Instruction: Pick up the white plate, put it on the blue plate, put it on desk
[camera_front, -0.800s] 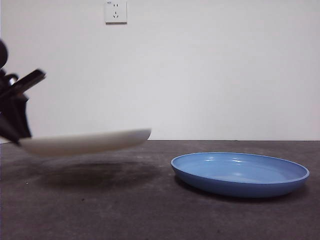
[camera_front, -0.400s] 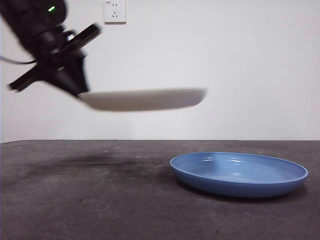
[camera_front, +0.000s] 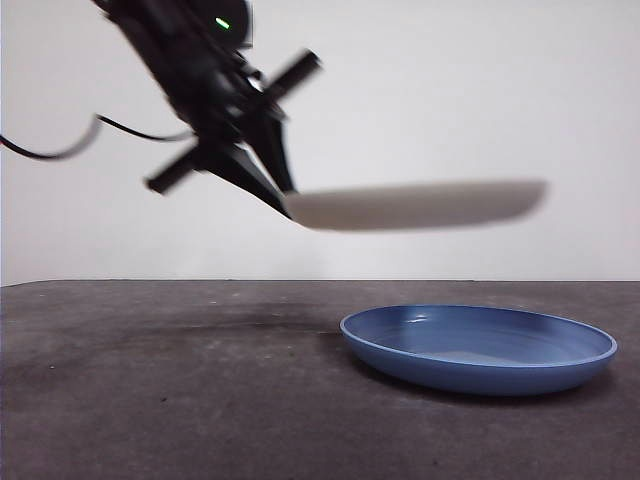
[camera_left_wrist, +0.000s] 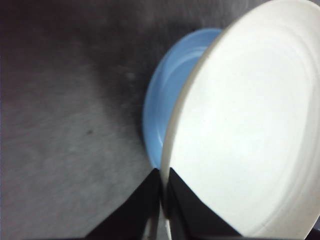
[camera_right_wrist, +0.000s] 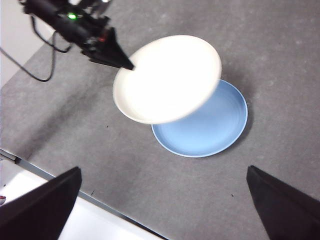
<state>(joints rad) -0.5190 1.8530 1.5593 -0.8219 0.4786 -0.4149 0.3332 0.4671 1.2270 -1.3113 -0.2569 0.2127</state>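
While the left claw pinches the white plate by its rim, the plate juts out level ahead of the jaws, above the blue plate on the desk. I'd centre it over the blue one, descend slowly and keep it level before letting go. Right claw waits high, spread wide. Count: one desk, two plates, two claws.

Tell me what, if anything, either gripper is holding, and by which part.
The left gripper holds the white plate by its rim, jaws shut on the edge, in the air above the blue plate. The right gripper is open and holds nothing.
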